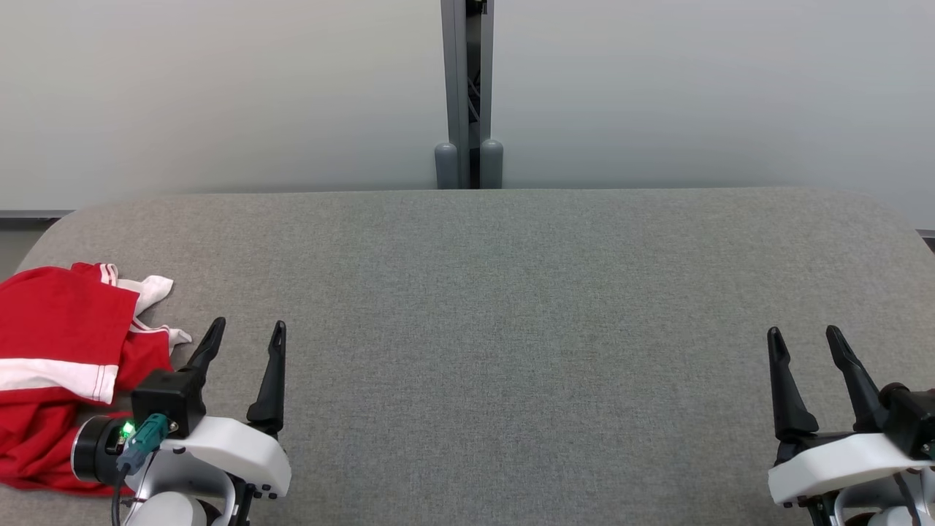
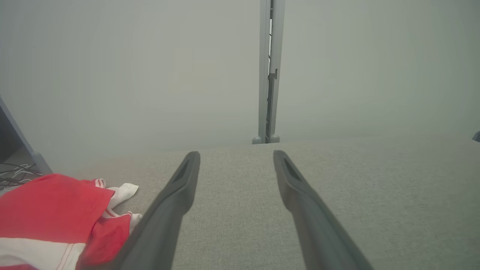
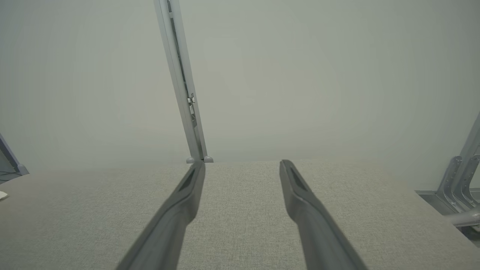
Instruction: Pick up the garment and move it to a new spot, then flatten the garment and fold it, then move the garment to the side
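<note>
Head view, as I saw it: a wide grey fabric-topped table w/ a pale wall behind & a grey post at the far edge, centre. The garment, red w/ white trim, lay crumpled at the table's left edge, near side. My left gripper sat just right of it, fingers spread, nothing btwn them; whether the wrist touched cloth I couldn't tell. The right gripper was well apart at lower right, likewise spread & empty. Left wrist view put the garment at lower left, beside one finger.
</note>
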